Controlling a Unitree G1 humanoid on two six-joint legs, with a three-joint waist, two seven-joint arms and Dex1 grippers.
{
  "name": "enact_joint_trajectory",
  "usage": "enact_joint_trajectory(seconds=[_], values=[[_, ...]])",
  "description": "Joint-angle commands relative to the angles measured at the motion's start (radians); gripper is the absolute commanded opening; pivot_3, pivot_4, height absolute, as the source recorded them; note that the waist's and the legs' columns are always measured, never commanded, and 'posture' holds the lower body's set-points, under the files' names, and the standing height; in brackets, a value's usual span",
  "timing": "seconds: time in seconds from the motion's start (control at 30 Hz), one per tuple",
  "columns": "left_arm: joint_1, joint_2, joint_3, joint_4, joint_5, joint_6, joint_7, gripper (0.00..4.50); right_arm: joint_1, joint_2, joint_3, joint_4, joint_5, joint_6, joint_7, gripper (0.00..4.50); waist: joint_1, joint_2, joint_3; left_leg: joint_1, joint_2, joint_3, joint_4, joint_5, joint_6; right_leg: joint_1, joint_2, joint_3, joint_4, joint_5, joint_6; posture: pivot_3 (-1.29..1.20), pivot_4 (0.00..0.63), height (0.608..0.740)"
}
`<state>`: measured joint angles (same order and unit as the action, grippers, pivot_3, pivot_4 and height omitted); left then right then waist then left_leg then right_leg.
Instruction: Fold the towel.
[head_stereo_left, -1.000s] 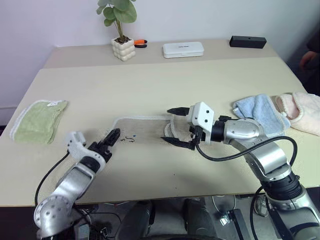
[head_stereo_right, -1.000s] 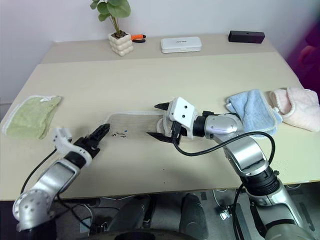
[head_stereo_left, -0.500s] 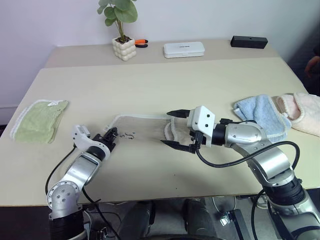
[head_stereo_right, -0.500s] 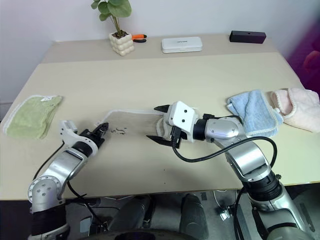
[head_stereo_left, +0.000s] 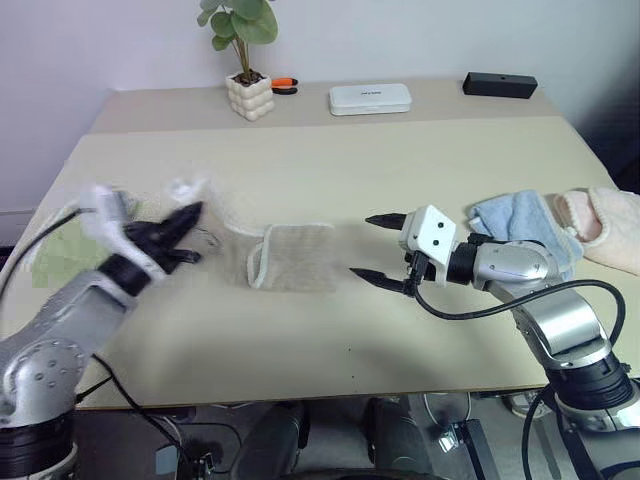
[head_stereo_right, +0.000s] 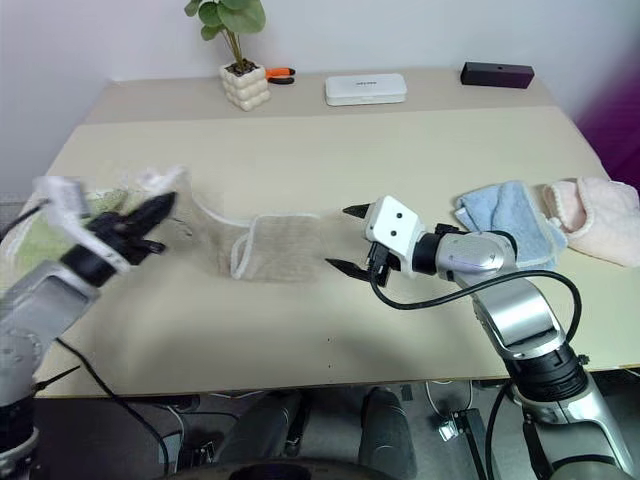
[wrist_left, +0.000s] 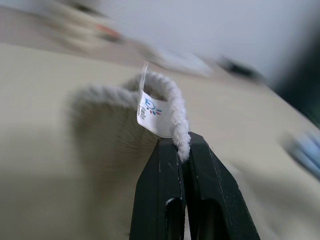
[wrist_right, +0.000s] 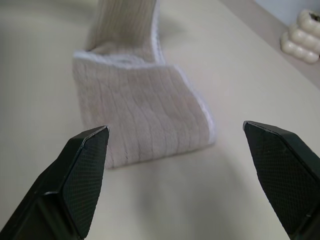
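The beige towel (head_stereo_left: 295, 257) lies mid-table, its right part folded over with white edging. Its left end (head_stereo_right: 205, 215) rises off the table toward my left gripper (head_stereo_left: 192, 213), which is blurred by motion. In the left wrist view the left gripper (wrist_left: 182, 142) is shut on the towel's corded edge (wrist_left: 172, 102), just by a small white label (wrist_left: 150, 112). My right gripper (head_stereo_left: 365, 246) hovers open just right of the towel, apart from it. In the right wrist view the folded towel (wrist_right: 140, 110) lies ahead of the right gripper (wrist_right: 175, 128), whose fingers (wrist_right: 82, 170) stand wide.
A light green towel (head_stereo_left: 45, 258) lies at the table's left edge behind my left arm. Light blue (head_stereo_left: 520, 225) and pink (head_stereo_left: 610, 222) towels lie at the right. A potted plant (head_stereo_left: 247, 95), a white box (head_stereo_left: 369, 98) and a black box (head_stereo_left: 499, 84) stand at the back.
My left gripper shut on the towel's left corner, then rose and rolled, lifting that end and dragging the towel leftward. My right gripper, still open, drew back to the right.
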<state>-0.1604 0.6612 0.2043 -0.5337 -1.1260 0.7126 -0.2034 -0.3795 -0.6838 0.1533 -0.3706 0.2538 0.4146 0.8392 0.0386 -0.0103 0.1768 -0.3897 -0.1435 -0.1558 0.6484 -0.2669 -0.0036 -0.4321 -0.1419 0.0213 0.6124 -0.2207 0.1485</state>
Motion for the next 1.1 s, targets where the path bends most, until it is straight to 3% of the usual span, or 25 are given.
enact_joint_trajectory(seconds=[0.03, 0.2, 0.37, 0.53, 0.63, 0.67, 0.73, 0.87, 1.0, 1.1], values=[[-0.041, 0.001, -0.149, -0.037, 0.111, 0.017, -0.089, 0.01, 0.002, 0.016, -0.007, -0.01, -0.01, -0.028, -0.007, 4.41, -0.005, 0.0, 0.0, 0.0, 0.0, 0.0, 0.0, 0.0, 0.0, 0.0, 0.0, 0.0, 0.0, 0.0, 0.0, 0.0, 0.15, 0.74], [-0.108, -0.068, -0.312, 0.045, 0.276, 0.014, -0.124, 0.01, 0.012, 0.029, -0.005, -0.021, -0.019, -0.026, -0.016, 4.41, -0.012, 0.0, 0.0, 0.001, 0.004, 0.002, -0.002, -0.001, -0.001, -0.002, 0.004, 0.002, 0.0, 0.001, -0.001, 0.0, 0.15, 0.74], [-0.13, -0.128, -0.334, 0.104, 0.336, 0.035, -0.135, 0.01, 0.024, 0.027, -0.019, -0.029, -0.027, -0.022, -0.026, 4.41, -0.01, 0.0, 0.0, 0.001, 0.004, 0.003, -0.001, -0.001, -0.001, -0.002, 0.004, 0.002, 0.0, 0.001, -0.001, 0.0, 0.15, 0.74], [-0.109, -0.155, -0.252, 0.044, 0.26, 0.062, -0.166, 2.38, 0.035, 0.022, -0.025, -0.034, -0.03, -0.022, -0.026, 4.41, -0.011, 0.0, 0.0, 0.001, 0.004, 0.002, -0.001, -0.001, -0.001, -0.002, 0.004, 0.002, 0.0, 0.001, -0.001, 0.0, 0.15, 0.74], [-0.049, -0.12, -0.09, -0.011, 0.053, 0.106, -0.197, 3.88, 0.03, 0.023, -0.035, -0.026, -0.025, -0.02, -0.024, 4.41, -0.017, 0.0, 0.0, 0.001, 0.005, 0.002, -0.001, -0.001, -0.001, -0.002, 0.004, 0.002, 0.0, 0.001, -0.001, 0.0, 0.15, 0.74], [-0.029, -0.104, -0.029, -0.019, -0.006, 0.112, -0.202, 3.88, 0.023, 0.027, -0.042, -0.02, -0.016, -0.012, -0.023, 4.41, -0.025, 0.0, 0.0, 0.001, 0.005, 0.002, -0.001, -0.001, -0.002, -0.003, 0.004, 0.002, 0.001, 0.001, -0.001, 0.0, 0.15, 0.74], [-0.022, -0.09, 0.085, 0.007, -0.07, 0.094, -0.161, 3.92, 0.005, 0.045, -0.06, -0.015, 0.026, 0.018, -0.02, 3.87, -0.026, 0.001, 0.0, 0.001, 0.005, 0.002, -0.001, -0.001, -0.002, -0.003, 0.005, 0.002, 0.001, 0.001, -0.001, 0.0, 0.15, 0.74], [-0.016, -0.044, 0.144, 0.039, 0.03, 0.057, -0.133, 2.49, -0.034, 0.092, -0.076, -0.019, 0.089, 0.085, -0.034, 2.09, -0.026, 0.001, 0.0, 0.001, 0.008, 0.002, -0.001, -0.001, -0.003, -0.003, 0.007, 0.002, 0.001, 0.002, -0.003, 0.0, 0.15, 0.74], [-0.029, -0.014, -0.027, 0.095, 0.324, -0.014, -0.109, 0.58, -0.12, 0.233, -0.007, 0.04, 0.09, 0.155, -0.121, 0.11, -0.026, 0.001, 0.0, 0.001, 0.008, 0.003, -0.001, -0.001, -0.003, -0.003, 0.007, 0.002, 0.0, 0.002, -0.003, 0.0, 0.15, 0.74], [-0.052, -0.085, -0.155, 0.157, 0.449, -0.05, -0.092, 0.55, -0.145, 0.328, 0.102, 0.158, 0.003, 0.144, -0.172, 0.05, -0.025, 0.001, -0.001, 0.001, 0.008, 0.003, -0.001, -0.001, -0.003, -0.002, 0.008, 0.002, 0.0, 0.003, -0.004, 0.0, 0.15, 0.74]])
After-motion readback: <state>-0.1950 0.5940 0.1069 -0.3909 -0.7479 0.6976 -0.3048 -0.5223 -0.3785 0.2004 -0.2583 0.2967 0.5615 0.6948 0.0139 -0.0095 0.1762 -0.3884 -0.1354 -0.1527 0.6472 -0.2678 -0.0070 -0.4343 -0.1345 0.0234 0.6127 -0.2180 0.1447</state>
